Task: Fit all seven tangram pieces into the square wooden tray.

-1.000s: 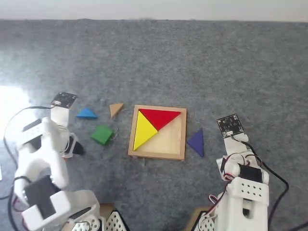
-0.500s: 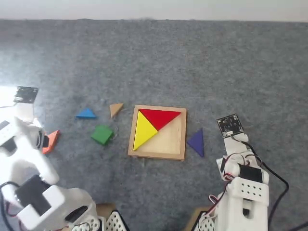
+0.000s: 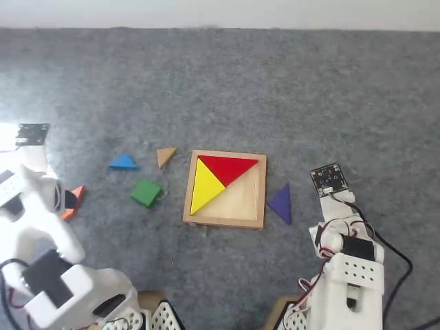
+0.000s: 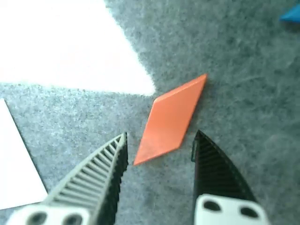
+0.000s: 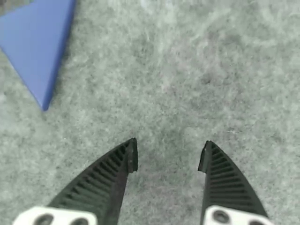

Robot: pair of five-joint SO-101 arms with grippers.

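Observation:
The square wooden tray [image 3: 246, 206] lies mid-table and holds a red triangle [image 3: 227, 167] and a yellow triangle [image 3: 205, 185]. Left of it on the grey carpet lie a tan triangle [image 3: 165, 156], a small blue triangle [image 3: 123, 163] and a green square [image 3: 146, 192]. A dark blue triangle [image 3: 281, 203] [image 5: 37, 42] rests just right of the tray. At the far left the left arm partly covers an orange parallelogram [image 3: 74, 198] [image 4: 171, 119]. My left gripper [image 4: 159, 145] is open, its fingers either side of the parallelogram's near end. My right gripper [image 5: 168, 152] is open over bare carpet near the dark blue triangle.
A bright white patch [image 4: 61, 42] and a white sheet edge [image 4: 14, 159] lie beside the orange piece at the table's left edge. Grey carpet stretches open behind the tray and to its right. The right arm's base [image 3: 347, 275] stands at the front right.
The left arm swung left from beside the green square to the orange parallelogram, then shifted slightly over it. The right arm and all other pieces stayed put.

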